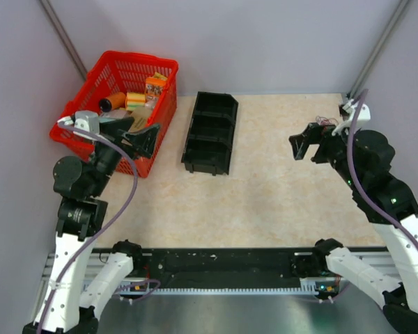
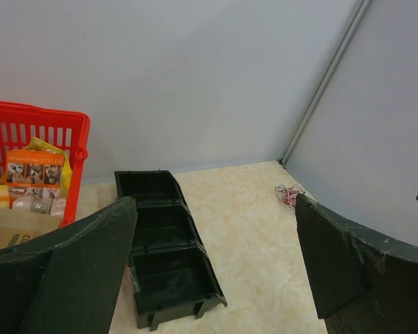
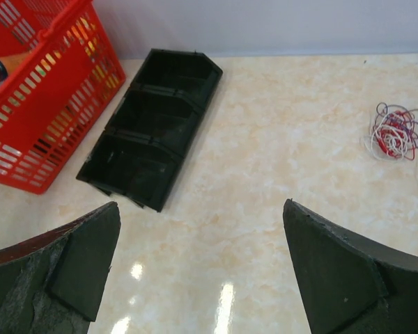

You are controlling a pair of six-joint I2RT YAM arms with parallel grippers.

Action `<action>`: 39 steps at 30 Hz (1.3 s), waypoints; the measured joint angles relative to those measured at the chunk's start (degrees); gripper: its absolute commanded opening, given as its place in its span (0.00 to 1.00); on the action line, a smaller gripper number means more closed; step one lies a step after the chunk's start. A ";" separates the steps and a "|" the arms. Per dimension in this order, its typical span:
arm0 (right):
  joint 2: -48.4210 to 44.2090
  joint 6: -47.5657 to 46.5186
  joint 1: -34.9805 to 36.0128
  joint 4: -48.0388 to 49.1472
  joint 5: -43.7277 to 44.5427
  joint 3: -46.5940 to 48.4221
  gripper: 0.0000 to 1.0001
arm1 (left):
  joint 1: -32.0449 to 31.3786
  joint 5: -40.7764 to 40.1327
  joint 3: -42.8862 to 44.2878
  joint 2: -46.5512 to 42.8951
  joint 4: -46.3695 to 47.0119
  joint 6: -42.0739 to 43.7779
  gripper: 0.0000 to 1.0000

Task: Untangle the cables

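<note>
The cables [image 3: 397, 132] lie as one small tangle of red, white and dark wires on the marbled table, at its far right corner. The tangle also shows small in the left wrist view [image 2: 288, 195] and just behind the right arm in the top view [image 1: 326, 121]. My right gripper [image 1: 305, 143] hangs above the table a little in front of the tangle, open and holding nothing [image 3: 200, 209]. My left gripper [image 1: 141, 133] hovers by the red basket at the far left, open and holding nothing [image 2: 214, 209]. Neither gripper touches the cables.
A black three-compartment bin [image 1: 210, 132] lies on the table [image 1: 279, 202] at the back, about midway across; its compartments look bare [image 2: 160, 243] [image 3: 153, 118]. A red mesh basket [image 1: 160, 64] with packets and a roll stands at the far left [image 2: 35, 115] [image 3: 49, 104]. Grey walls close in the back and sides.
</note>
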 measured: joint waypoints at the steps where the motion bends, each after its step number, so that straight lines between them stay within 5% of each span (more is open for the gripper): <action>1: 0.79 0.20 0.00 -0.04 -0.09 -0.42 0.99 | 0.00 0.37 0.00 0.94 0.48 0.00 0.98; 12: 14.84 4.09 -1.73 0.20 -2.01 -0.55 0.99 | -1.22 4.42 -3.41 8.17 1.05 -0.13 0.99; 25: 37.62 18.95 -31.19 9.42 -2.25 0.35 0.98 | -6.64 1.66 -3.45 8.79 -5.18 5.64 0.99; 39: 77.40 13.05 -34.86 11.61 1.68 29.77 0.80 | -10.32 1.49 -3.45 7.30 -5.18 6.12 0.96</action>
